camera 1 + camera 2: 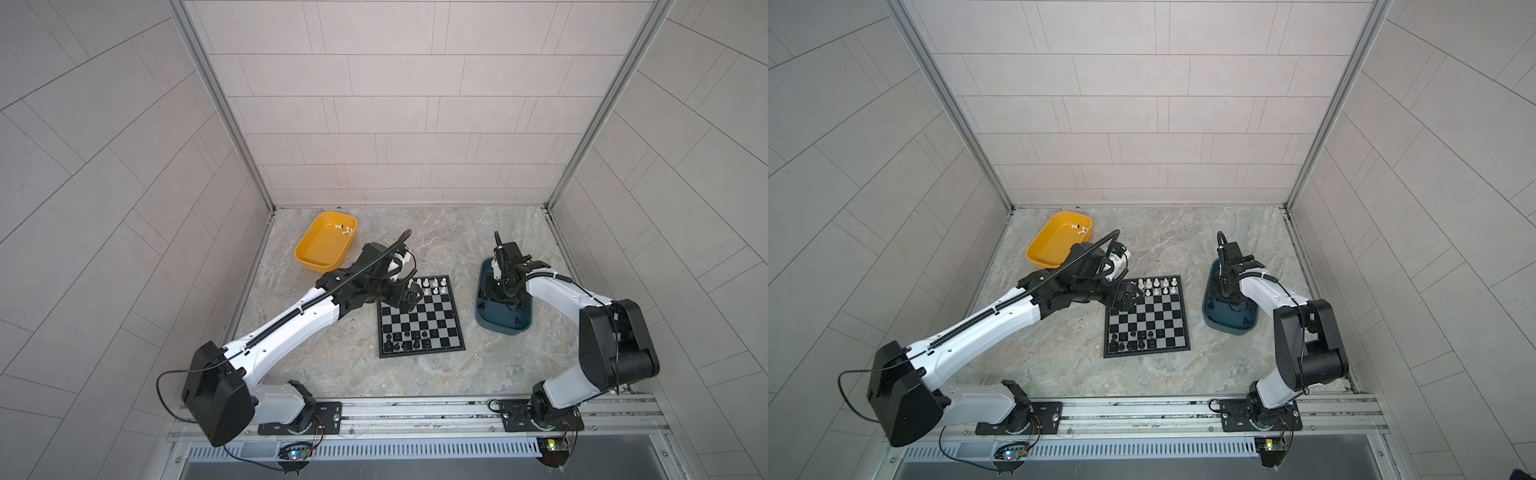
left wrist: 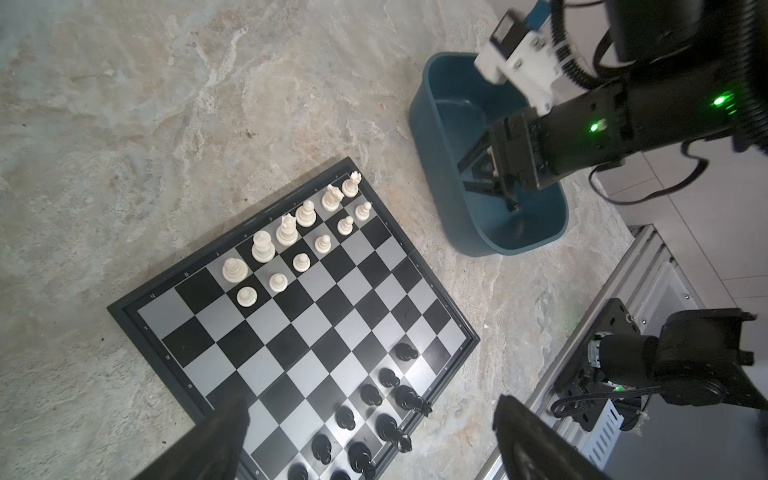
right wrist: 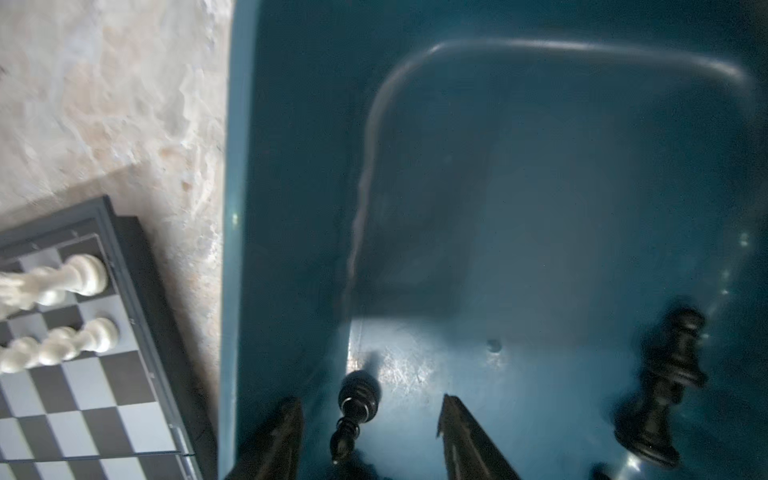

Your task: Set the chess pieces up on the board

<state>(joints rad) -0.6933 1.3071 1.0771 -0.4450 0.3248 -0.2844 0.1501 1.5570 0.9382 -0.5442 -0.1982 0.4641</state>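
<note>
On the board (image 2: 316, 332), border digits (image 2: 167, 357) apparently read 1, 2, 3.

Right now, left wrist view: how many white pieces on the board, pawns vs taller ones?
White pawns: 6
Taller white pieces: 6
Total: 12, all standing on the board

Marbled tabletop (image 1: 457, 249) carries board (image 1: 436, 320), yellow tray (image 1: 316, 245) and teal tray (image 1: 505, 326).
</note>
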